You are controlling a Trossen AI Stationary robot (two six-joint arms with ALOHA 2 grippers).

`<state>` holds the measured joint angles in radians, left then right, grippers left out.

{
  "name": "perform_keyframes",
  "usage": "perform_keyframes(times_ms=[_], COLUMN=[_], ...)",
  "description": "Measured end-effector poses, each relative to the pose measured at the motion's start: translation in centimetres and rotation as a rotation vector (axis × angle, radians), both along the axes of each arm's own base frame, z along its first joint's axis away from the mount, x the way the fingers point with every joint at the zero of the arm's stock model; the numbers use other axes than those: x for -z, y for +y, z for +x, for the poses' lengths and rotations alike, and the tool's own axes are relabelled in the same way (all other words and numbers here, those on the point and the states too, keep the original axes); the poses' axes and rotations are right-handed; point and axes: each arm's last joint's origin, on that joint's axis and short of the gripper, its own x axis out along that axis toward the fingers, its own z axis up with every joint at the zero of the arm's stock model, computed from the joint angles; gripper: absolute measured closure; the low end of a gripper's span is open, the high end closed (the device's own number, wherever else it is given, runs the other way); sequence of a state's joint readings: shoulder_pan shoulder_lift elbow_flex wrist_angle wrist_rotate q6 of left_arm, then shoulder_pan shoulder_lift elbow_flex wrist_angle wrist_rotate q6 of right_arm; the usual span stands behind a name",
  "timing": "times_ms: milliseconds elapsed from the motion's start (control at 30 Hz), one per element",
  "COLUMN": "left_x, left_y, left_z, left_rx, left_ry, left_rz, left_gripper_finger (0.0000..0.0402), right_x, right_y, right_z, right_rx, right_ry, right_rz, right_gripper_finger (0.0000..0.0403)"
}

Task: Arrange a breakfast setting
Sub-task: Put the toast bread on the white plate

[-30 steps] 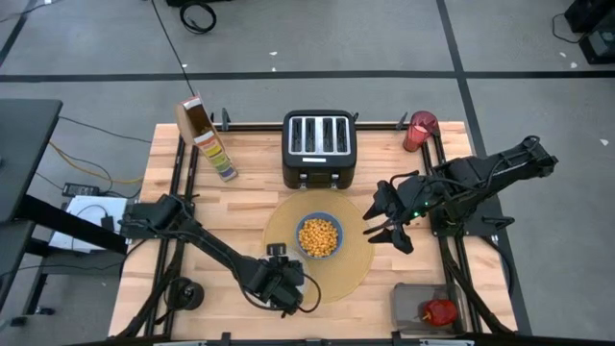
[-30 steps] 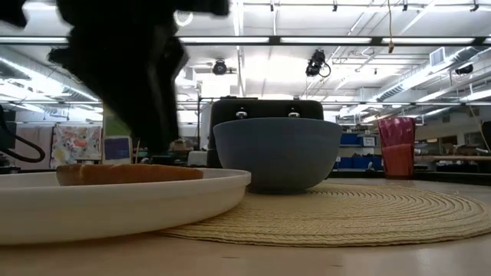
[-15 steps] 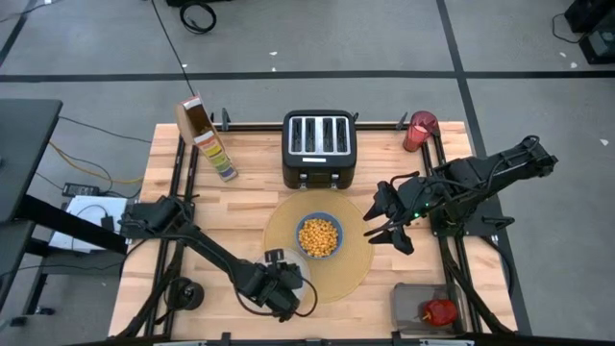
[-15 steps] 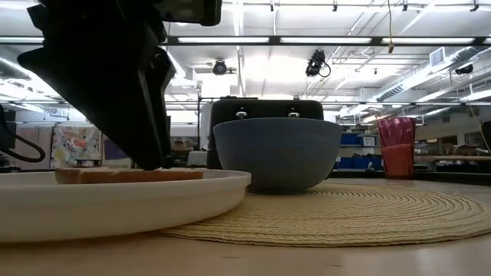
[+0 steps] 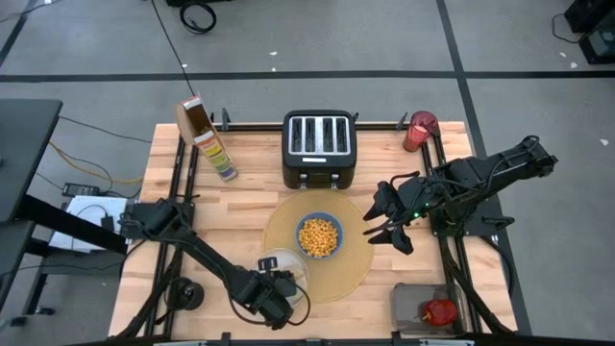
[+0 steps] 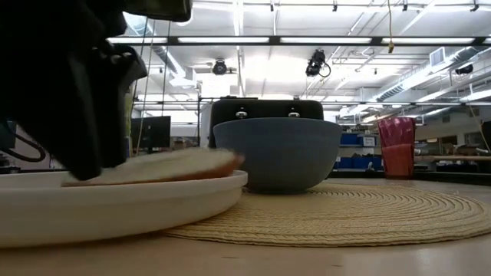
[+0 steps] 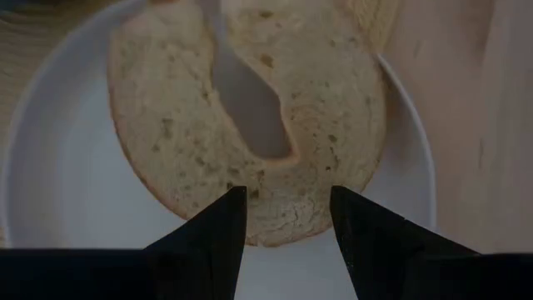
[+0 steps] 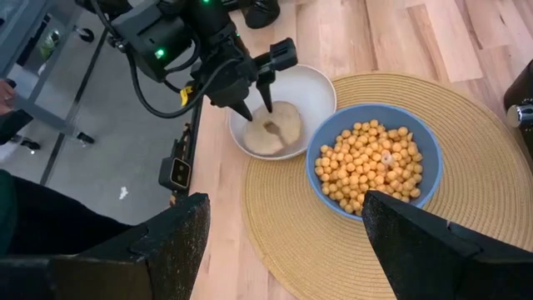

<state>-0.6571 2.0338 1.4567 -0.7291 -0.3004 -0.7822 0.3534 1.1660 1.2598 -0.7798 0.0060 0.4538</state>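
Note:
A white plate (image 5: 288,259) holds a toast slice (image 7: 166,125) and overlaps the near-left edge of the round tan placemat (image 5: 351,269). A blue bowl (image 5: 319,235) of yellow cereal sits mid-mat. My left gripper (image 7: 287,200) is open; it points down over the toast's edge, as the right wrist view (image 8: 258,111) also shows. My right gripper (image 5: 367,221) is open and empty above the mat's right edge. The red cup (image 5: 420,130) stands at the far right. The red apple (image 5: 440,310) lies in a grey tray (image 5: 404,298). No spoon shows. My left gripper's two open fingertips (image 7: 233,204) stand at the toast slice's edge (image 7: 275,233), slanting down from the table's near side. I cannot tell whether they touch it. In the low view the toast (image 6: 169,165) lies on the plate, its far end a little raised and blurred.
The black toaster (image 5: 319,146) stands just beyond the mat. The cereal box (image 5: 207,135) stands at the far left. The bare wooden tabletop (image 5: 221,211) lies left of the mat.
My left gripper has drawn back toward the table's near left, uncovering the plate. In the low view the toast slice, flat before, now reaches farther toward the bowl and looks tilted and blurred.

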Motion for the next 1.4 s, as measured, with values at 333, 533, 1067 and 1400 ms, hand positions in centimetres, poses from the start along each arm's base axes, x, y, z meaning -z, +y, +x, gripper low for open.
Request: perform_keyframes(times_ms=[333,533,1067,1400], left_x=[-3.4,-1.9,-0.6,-0.6], left_y=[2.1,3.0,2.7,2.9], left_z=[0.7,1.8,0.8,1.0], left_rx=[-0.092,-0.083,-0.036,-0.104], left_ry=[-0.127,-0.11,-0.027,-0.037], left_rz=[0.014,0.061,0.039,0.008], left_gripper_finger=[0.0221,0.0221,0.0221,0.0152], right_x=[0.0,0.0,0.0,0.0], right_y=[0.0,0.0,0.0,0.0], right_z=[0.0,0.0,0.0,0.0], right_rx=[0.003,0.02,0.029,0.028], right_ry=[-0.001,0.003,0.009,0.009], right_rz=[0.004,0.017,0.027,0.026], right_gripper_finger=[0.0086,0.0087,0.0087,0.0087])
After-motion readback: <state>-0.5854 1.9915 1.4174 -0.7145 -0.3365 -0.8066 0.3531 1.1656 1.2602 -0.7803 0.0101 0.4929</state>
